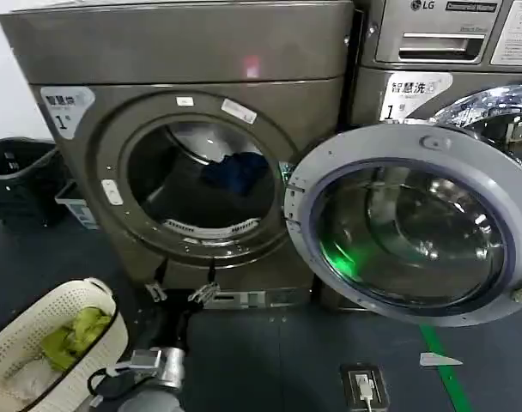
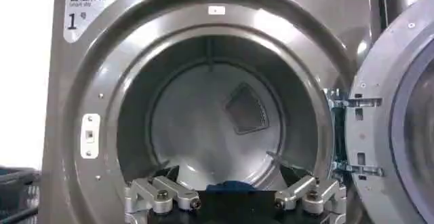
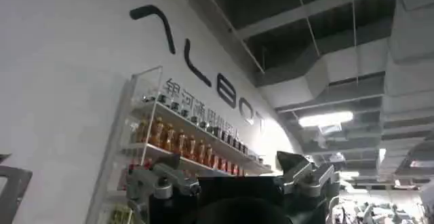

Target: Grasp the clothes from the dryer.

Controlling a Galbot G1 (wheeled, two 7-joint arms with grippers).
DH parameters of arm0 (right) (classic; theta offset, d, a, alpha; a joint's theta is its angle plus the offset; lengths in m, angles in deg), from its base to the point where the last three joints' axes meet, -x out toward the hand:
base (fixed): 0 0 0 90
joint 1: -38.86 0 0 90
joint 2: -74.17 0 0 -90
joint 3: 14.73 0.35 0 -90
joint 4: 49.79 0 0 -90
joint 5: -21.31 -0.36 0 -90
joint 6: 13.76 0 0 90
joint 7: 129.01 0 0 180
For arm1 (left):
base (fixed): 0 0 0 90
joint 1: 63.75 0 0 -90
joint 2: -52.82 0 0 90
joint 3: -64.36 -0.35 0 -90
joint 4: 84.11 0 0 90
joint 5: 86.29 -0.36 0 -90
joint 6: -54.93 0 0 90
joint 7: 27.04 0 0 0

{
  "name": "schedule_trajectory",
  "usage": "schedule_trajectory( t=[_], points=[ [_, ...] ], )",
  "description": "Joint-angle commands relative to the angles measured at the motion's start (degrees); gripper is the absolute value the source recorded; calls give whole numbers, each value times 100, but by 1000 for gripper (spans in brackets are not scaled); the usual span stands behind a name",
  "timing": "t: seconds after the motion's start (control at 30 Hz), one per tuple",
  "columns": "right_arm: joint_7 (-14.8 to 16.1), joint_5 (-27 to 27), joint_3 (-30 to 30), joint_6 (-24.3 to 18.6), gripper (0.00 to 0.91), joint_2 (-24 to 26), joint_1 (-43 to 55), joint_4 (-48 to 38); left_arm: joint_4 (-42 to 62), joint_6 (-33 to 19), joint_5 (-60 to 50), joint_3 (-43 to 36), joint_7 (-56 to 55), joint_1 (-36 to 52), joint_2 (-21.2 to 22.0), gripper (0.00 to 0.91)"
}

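Note:
The dryer (image 1: 184, 60) stands straight ahead, its round door (image 1: 407, 223) swung open to the right. The clothes (image 1: 235, 172), a small dark blue bundle, lie inside the drum toward its right side. My left gripper (image 1: 182, 287) hangs low in front of the machine, just under the porthole rim, open and holding nothing. In the left wrist view the dryer's drum (image 2: 203, 117) is ahead, with the left gripper (image 2: 230, 172) open and a strip of the clothes (image 2: 230, 186) showing just over its body. The right gripper (image 3: 228, 159) points up at a wall and ceiling, open and empty.
A white woven basket (image 1: 38, 343) with a yellow-green cloth (image 1: 76, 330) sits on the floor at the lower left. A black basket (image 1: 16, 176) stands left of the dryer. An LG machine (image 1: 441, 34) is behind the open door. A floor socket (image 1: 364, 386) lies near my feet.

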Motion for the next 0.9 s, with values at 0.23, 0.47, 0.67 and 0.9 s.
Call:
schedule_trajectory(
  t=[0.23, 0.47, 0.67, 0.9],
  points=[
    [10, -29, -11, -249, 907, -23, -45, 11, -44, 24, 43, 54, -5, 11, -46, 907],
    [63, -78, 13, -274, 907, -2, -77, 66, -76, 23, 63, 88, -5, 10, -52, 907],
    [57, -80, 33, -289, 907, 21, -67, 35, -83, 24, 73, 130, -5, 22, -45, 907],
    [62, -77, 24, -289, 907, 4, -33, 28, -80, 57, 126, 197, -3, 79, -72, 907]
  ],
)
